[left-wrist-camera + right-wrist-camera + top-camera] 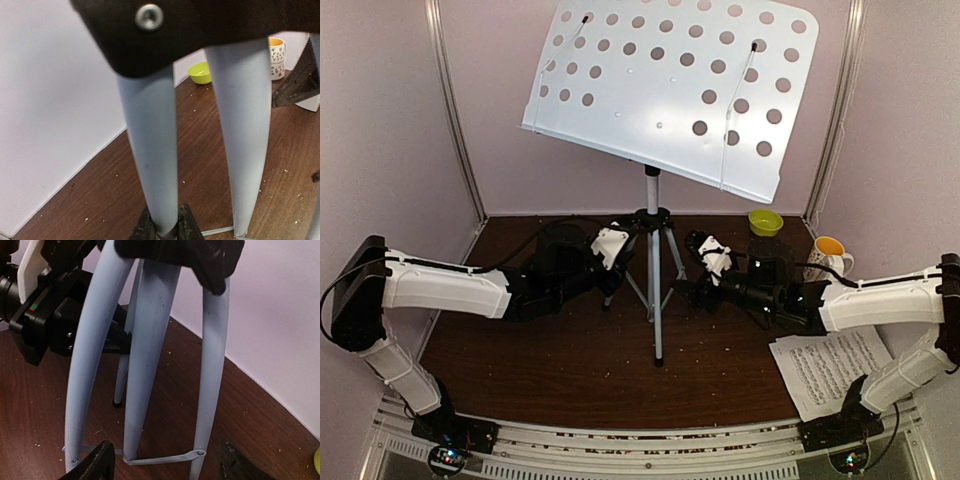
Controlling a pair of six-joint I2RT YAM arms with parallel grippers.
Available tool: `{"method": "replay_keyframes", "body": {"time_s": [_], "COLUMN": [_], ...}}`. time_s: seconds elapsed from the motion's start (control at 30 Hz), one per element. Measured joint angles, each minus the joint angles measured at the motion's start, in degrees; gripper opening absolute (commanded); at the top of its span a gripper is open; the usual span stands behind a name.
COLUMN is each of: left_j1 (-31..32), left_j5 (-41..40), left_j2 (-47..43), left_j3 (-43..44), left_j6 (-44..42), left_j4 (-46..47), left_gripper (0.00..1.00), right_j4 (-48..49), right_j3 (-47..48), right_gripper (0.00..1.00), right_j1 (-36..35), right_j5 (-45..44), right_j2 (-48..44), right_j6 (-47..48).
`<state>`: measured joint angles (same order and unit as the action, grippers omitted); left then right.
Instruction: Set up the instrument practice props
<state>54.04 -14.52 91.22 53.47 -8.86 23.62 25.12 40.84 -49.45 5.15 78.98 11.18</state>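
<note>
The music stand stands at the back middle of the table, its white perforated desk [665, 85] tilted above the silver tripod [654, 270]. My left gripper [162, 222] is shut on one silver tripod leg [150, 150]; the overhead view shows this gripper [618, 278] on the tripod's left side. My right gripper [165, 465] is open on the tripod's right side [696, 292]. Its dark fingertips [97, 465] stand wide, with two legs [145, 365] and a thin brace [165, 459] between them, touching neither. A white sheet-music page [832, 368] lies at the front right, partly under my right arm.
A small yellow-green bowl [765, 222] and a white mug with an orange inside [830, 252] sit at the back right, near the wall. White walls close in the table on three sides. Crumbs are scattered over the brown tabletop [560, 350].
</note>
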Motion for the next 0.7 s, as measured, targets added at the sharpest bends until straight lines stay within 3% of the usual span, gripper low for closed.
{"method": "replay_keyframes", "body": {"time_s": [0.23,0.53,0.7], "left_j1": [0.0,-0.1,-0.3], "left_j5": [0.4,0.8,1.7], "left_j2": [-0.6,-0.9,-3.5], "left_j3": [-0.7,-0.8,-2.9], "left_j6": [0.3,0.4,0.0], "left_j4": [0.3,-0.2,-0.9], "left_gripper": [0.00,0.00,0.00], "right_j4": [4.7,4.3,3.2], "right_j3": [6.3,11.3,11.9], "right_gripper": [0.59,0.23,0.09], "right_j1": [3.3,3.7,4.0], "right_j5": [3.4,6.1,6.7], "right_j2": [6.6,11.1,11.0], "right_j6": [3.3,7.9,9.6]}}
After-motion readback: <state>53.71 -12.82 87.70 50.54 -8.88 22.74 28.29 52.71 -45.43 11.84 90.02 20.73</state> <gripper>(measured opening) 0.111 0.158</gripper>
